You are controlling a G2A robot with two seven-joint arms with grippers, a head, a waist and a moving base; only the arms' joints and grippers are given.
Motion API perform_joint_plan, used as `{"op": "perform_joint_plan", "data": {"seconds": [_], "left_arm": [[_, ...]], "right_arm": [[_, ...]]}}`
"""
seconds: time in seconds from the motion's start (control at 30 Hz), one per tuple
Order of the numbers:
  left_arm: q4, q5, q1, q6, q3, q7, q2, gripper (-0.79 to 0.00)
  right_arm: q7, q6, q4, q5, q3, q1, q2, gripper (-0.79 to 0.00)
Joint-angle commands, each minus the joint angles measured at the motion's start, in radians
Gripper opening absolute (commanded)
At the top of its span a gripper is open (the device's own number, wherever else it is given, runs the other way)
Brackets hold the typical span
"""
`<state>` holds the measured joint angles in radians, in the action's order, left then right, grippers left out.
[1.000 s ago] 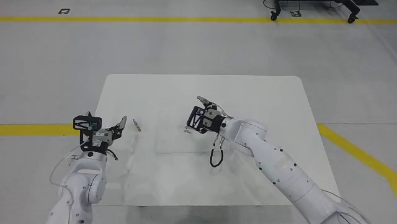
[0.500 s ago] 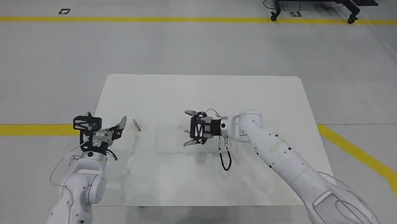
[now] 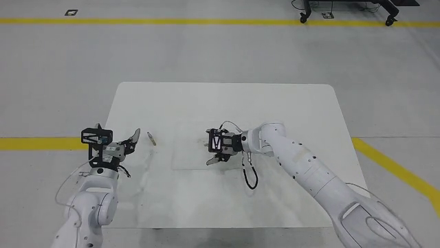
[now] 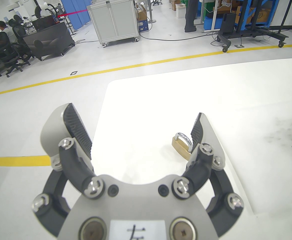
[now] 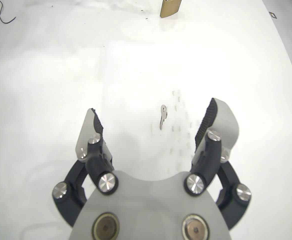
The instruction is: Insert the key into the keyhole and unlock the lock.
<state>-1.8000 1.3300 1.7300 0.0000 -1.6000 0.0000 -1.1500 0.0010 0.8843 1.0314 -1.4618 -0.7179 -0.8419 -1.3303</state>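
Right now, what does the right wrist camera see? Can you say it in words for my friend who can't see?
The right gripper hangs open above a white table, and a small silver key lies flat on the table, seen between its two fingers. Farther away on the same table lies a brass padlock.

You see a white table (image 3: 289,110) mid-frame in the top view. It stands on a pale grey floor (image 3: 206,55), and a yellow line (image 3: 206,21) crosses the upper frame. The lock (image 5: 172,2) has a brass-gold body and a shiny silver shackle, and the key (image 5: 162,116) is plain silver. The left gripper (image 4: 134,116) and right gripper (image 5: 152,108) both have silver-grey fingers (image 5: 227,121), black ribbed pads (image 4: 77,131) and black links (image 4: 198,168). Faint grey specks (image 5: 178,98) dot the tabletop around the key.
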Motion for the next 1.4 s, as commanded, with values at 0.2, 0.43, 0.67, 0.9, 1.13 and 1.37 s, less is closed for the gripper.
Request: {"op": "perform_joint_plan", "data": {"seconds": [0.2,0.43,0.67,0.9,1.13,1.37], "left_arm": [[0.0,0.0,0.0,0.0,0.0,0.0,0.0,0.0],[0.0,0.0,0.0,0.0,0.0,0.0,0.0,0.0],[0.0,0.0,0.0,0.0,0.0,0.0,0.0,0.0],[0.0,0.0,0.0,0.0,0.0,0.0,0.0,0.0],[0.0,0.0,0.0,0.0,0.0,0.0,0.0,0.0],[0.0,0.0,0.0,0.0,0.0,0.0,0.0,0.0]], "right_arm": [[-0.03,0.041,-0.063,0.028,0.025,0.031,-0.018,-0.459],[-0.033,0.058,-0.12,0.044,0.054,0.057,-0.038,-0.483],[-0.041,0.048,-0.16,0.037,0.074,0.076,-0.053,-0.573],[-0.071,0.038,-0.167,0.015,0.083,0.081,-0.058,-0.785],[-0.132,-0.019,-0.101,-0.067,0.051,0.051,-0.028,-0.437],[-0.122,-0.014,-0.09,-0.056,-0.001,0.033,-0.004,-0.453]]}}
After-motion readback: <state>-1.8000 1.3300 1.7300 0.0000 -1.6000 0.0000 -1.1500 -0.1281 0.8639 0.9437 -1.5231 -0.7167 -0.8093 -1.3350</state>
